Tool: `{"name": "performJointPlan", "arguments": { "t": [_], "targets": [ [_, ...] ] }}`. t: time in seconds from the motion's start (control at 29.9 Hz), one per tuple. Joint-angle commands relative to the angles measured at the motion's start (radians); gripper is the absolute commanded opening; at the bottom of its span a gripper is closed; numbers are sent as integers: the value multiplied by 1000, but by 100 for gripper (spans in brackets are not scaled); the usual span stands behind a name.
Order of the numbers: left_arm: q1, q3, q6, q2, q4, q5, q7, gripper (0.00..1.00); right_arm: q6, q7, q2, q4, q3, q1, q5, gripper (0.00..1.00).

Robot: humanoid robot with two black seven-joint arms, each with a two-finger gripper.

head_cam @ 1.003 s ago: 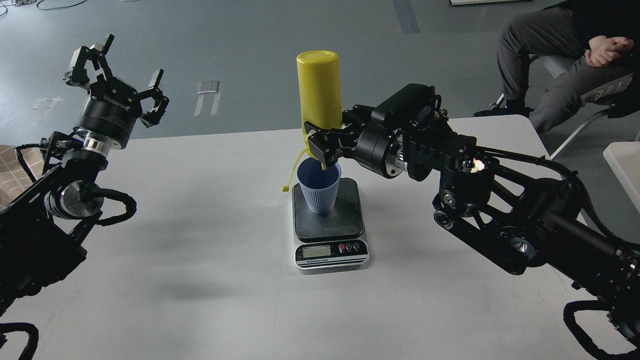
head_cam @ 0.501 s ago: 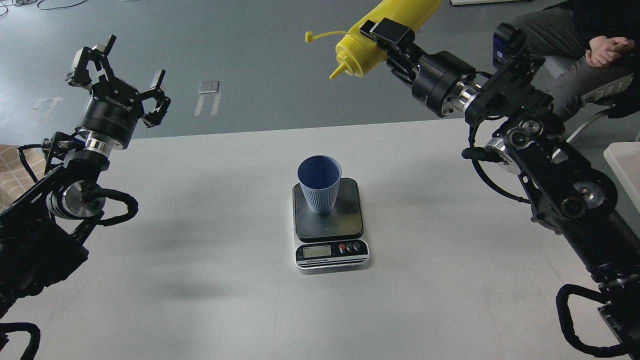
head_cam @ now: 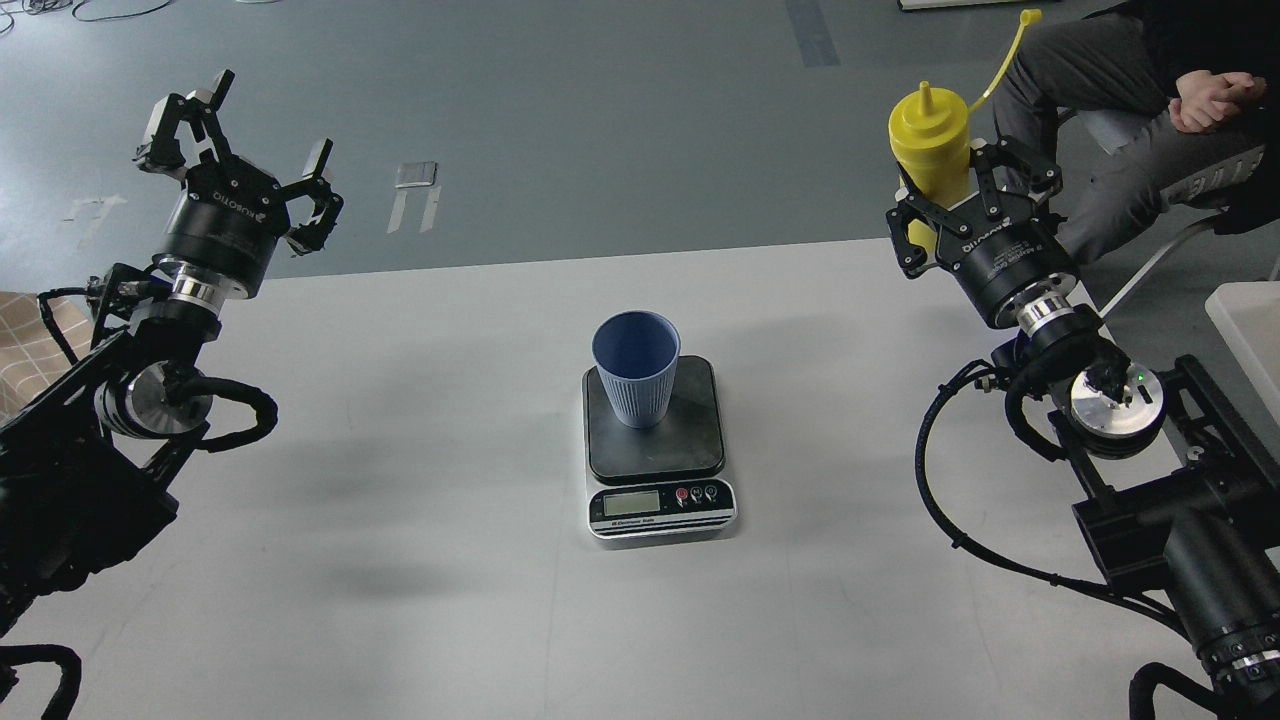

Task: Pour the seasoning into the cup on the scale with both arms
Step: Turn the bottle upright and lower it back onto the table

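White tabletop [head_cam: 400,560] filled most of the frame, with grey floor behind it and a seated person [head_cam: 1130,90] at the upper right. At the right of the frame the yellow seasoning bottle [head_cam: 930,140] stood upright, its long axis vertical and its cone nozzle pointing up, the tethered cap [head_cam: 1030,16] flung up to the right. The right gripper [head_cam: 965,205] was clamped around the bottle's lower body. Half a second before, the bottle had lain tilted with its nozzle aimed down-left, high above the table; 1 second before, it was inverted over the cup. The blue cup [head_cam: 636,368] stood upright on the scale [head_cam: 657,450] at the centre of the frame, well apart from the bottle. At the upper left the left gripper [head_cam: 240,150] hung raised, fingers spread wide, holding nothing, unchanged.
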Motion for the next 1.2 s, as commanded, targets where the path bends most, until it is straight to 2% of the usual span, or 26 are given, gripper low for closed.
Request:
{"name": "performJointPlan", "arguments": {
  "t": [0.0, 0.07, 0.47, 0.57, 0.77, 0.8, 0.84, 0.87, 0.9, 0.94, 1.17],
  "targets": [
    [0, 0, 0, -2, -1, 0, 0, 97, 37, -1, 71, 17, 68, -88, 80, 13],
    [0, 1, 0, -2, -1, 0, 0, 97, 75, -1, 74, 15, 108, -134, 110, 23],
    [0, 6, 0, -4, -1, 0, 0, 97, 126, 1, 74, 17, 135, -317, 164, 25],
    [1, 6, 0, -7, -1, 0, 0, 97, 126, 1, 74, 14, 137, -326, 198, 31],
    [0, 6, 0, -8, -1, 0, 0, 97, 118, 1, 74, 9, 137, -322, 221, 58],
    [0, 6, 0, -8, -1, 0, 0, 97, 118, 1, 74, 9, 137, -322, 221, 58],
    [1, 6, 0, -7, -1, 0, 0, 97, 117, 1, 74, 8, 135, -322, 224, 65],
    [1, 6, 0, -7, -1, 0, 0, 97, 117, 1, 74, 5, 134, -322, 224, 80],
    [1, 6, 0, -8, -1, 0, 0, 97, 117, 1, 74, 3, 134, -320, 224, 90],
    [1, 6, 0, -7, -1, 0, 0, 97, 117, 1, 74, 5, 134, -320, 224, 94],
    [1, 1, 0, -5, -1, 0, 0, 97, 128, -1, 74, 18, 128, -325, 224, 100]
  ]
}}
